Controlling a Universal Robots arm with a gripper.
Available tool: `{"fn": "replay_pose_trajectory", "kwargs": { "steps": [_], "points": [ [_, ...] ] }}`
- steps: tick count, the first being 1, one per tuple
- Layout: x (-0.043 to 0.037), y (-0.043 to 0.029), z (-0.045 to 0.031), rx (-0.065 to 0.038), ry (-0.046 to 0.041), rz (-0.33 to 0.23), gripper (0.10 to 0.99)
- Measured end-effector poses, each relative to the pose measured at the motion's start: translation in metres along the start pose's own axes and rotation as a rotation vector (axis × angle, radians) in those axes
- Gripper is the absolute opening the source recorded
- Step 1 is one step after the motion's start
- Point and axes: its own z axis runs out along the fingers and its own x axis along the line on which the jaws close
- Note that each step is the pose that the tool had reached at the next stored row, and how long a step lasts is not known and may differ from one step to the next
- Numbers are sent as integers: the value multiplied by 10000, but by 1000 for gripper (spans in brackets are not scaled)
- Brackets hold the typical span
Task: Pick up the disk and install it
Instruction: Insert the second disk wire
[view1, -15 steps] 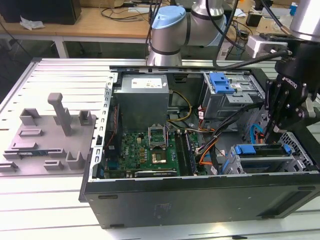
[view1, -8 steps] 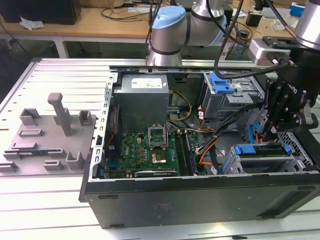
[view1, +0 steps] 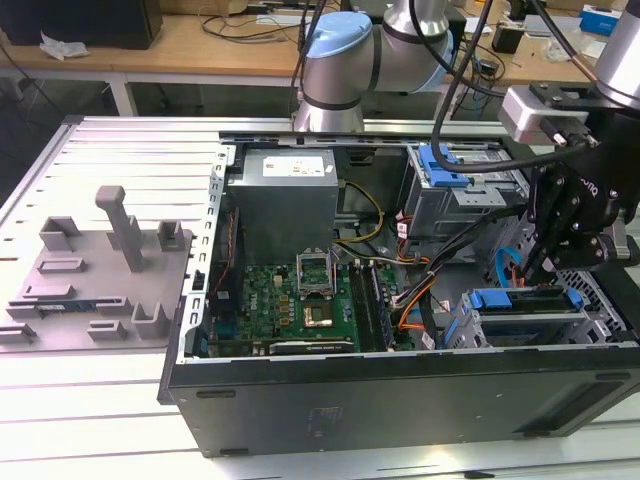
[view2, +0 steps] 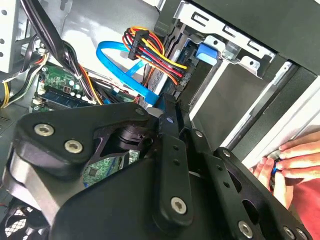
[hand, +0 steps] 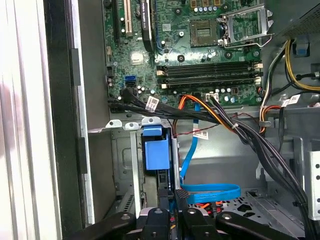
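Item, grey fixture tray (view1: 90, 290): lying unused outside the case. Item, motherboard (view1: 300, 300): sitting exposed. Item, disk (view1: 527, 303): seemingly resting in its bay for installation. Item, my gripper (view1: 548, 262): hovering above it; fingers nearly closed.

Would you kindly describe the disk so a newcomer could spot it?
Inside the open computer case, look to the exterior view's right, beneath the gripper. The disk stands on edge there, blue-framed, unlike the smaller blue latch atop the drive cage.
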Motion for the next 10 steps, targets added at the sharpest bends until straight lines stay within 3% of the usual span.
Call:
{"fn": "replay_pose_trajectory", "kwargs": {
  "steps": [10],
  "points": [
    [8,-2,11,1,0,-14,165]
  ]
}}
